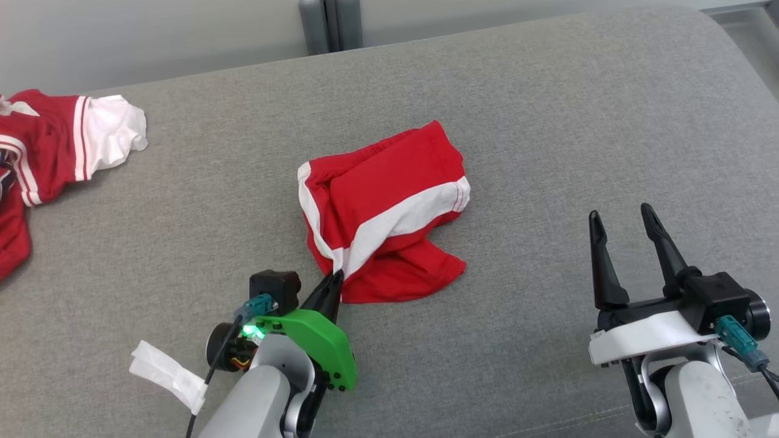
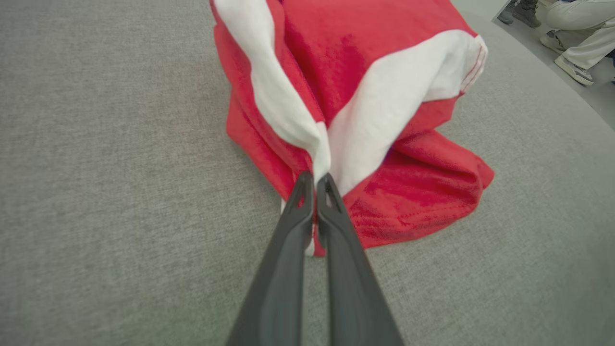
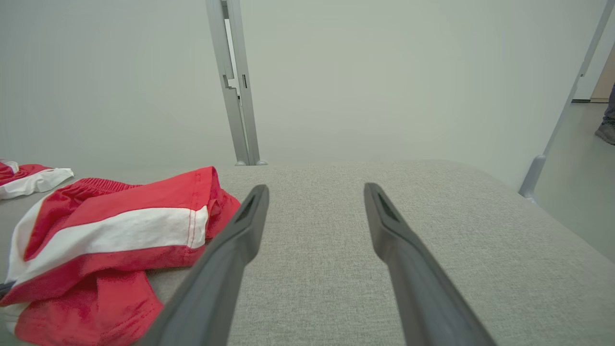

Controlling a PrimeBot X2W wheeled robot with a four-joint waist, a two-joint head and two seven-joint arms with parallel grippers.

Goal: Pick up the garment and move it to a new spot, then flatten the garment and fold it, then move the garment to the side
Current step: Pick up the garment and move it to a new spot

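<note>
A red garment (image 1: 389, 201) with white stripes lies crumpled in the middle of the grey cushioned surface (image 1: 548, 109). My left gripper (image 1: 333, 281) is shut on the garment's near white-striped edge, pulling the cloth up into a peak. The left wrist view shows the two fingers pressed together on the white stripe of the garment (image 2: 365, 86), at the left gripper (image 2: 315, 180). My right gripper (image 1: 621, 219) stands open to the right of the garment, apart from it, with nothing between its fingers. In the right wrist view the garment (image 3: 105, 240) lies left of the open right gripper (image 3: 314, 192).
A second red and white garment (image 1: 55, 146) lies at the surface's far left edge. A white tag (image 1: 167, 374) hangs by my left arm. A metal post (image 3: 235, 96) rises behind the surface. A person's legs and shoes (image 2: 571, 33) show beyond its right edge.
</note>
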